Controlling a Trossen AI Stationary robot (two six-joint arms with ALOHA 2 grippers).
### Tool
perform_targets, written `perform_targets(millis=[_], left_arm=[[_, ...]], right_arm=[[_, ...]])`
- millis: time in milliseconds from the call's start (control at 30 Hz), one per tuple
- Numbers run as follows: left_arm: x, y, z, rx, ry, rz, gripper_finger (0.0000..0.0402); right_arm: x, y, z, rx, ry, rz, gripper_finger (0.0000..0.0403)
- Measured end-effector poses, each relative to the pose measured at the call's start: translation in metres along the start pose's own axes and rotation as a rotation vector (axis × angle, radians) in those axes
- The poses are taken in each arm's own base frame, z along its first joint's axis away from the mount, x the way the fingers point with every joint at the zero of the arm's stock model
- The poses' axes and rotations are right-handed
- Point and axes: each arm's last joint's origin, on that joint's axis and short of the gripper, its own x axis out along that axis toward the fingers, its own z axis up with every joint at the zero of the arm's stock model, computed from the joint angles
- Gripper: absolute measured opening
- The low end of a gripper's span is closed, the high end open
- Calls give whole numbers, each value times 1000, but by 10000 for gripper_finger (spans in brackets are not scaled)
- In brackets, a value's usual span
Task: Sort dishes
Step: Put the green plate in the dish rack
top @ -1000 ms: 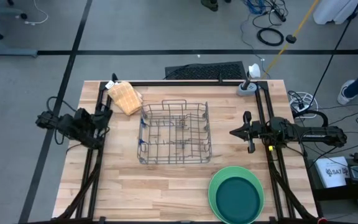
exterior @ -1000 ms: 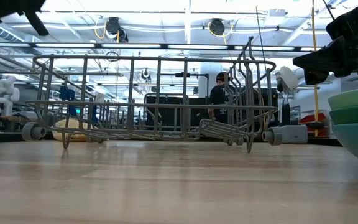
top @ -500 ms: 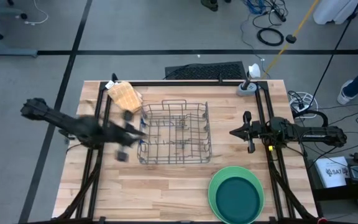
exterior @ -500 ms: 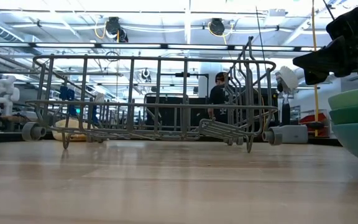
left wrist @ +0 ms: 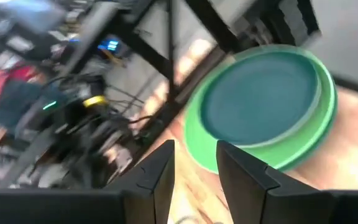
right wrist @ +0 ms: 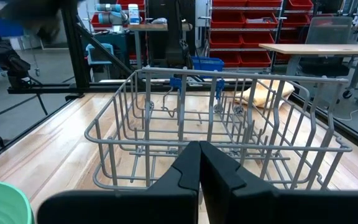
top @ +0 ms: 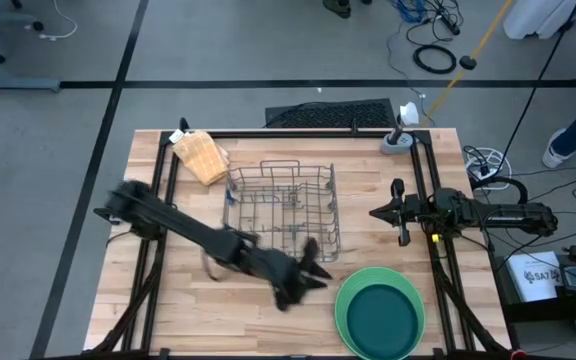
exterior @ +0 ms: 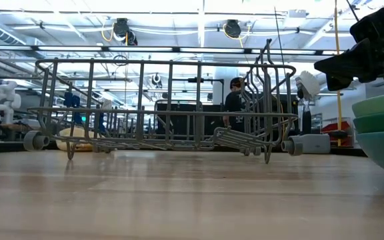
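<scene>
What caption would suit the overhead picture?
Left gripper reaches toward stacked green bowls beside an empty wire rack; right gripper waits.

A big workshop room with a grey floor and bright lights.

The wooden table (top: 268, 310) stands on a grey floor (top: 48, 150) with a dark line (top: 118, 84) across it. Black cables (top: 435, 57) lie curled on the floor, and a yellow pole (top: 488, 40) lies near them. A black mat (top: 328, 113) lies at the far edge of the table. Long bright lights (exterior: 199, 8) and round lamps (exterior: 231, 29) hang from the ceiling. Red shelves (right wrist: 241, 31) line one wall, beside other tables (right wrist: 309, 50) and a blue bin (right wrist: 205, 64). A person (exterior: 234, 100) in dark clothes stands far back in the room.
</scene>
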Motion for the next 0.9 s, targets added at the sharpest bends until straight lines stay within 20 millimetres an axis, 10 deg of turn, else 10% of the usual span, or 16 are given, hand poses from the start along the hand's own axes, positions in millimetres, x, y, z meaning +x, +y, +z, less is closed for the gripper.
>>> perform_targets(millis=[367,900], left_arm=[[96,-19,17,202,115,-194,130],[143,-78,0,492,139,-357,130]], right_arm=[[0,0,0,0,0,0,0],[0,0,0,0,0,0,0]])
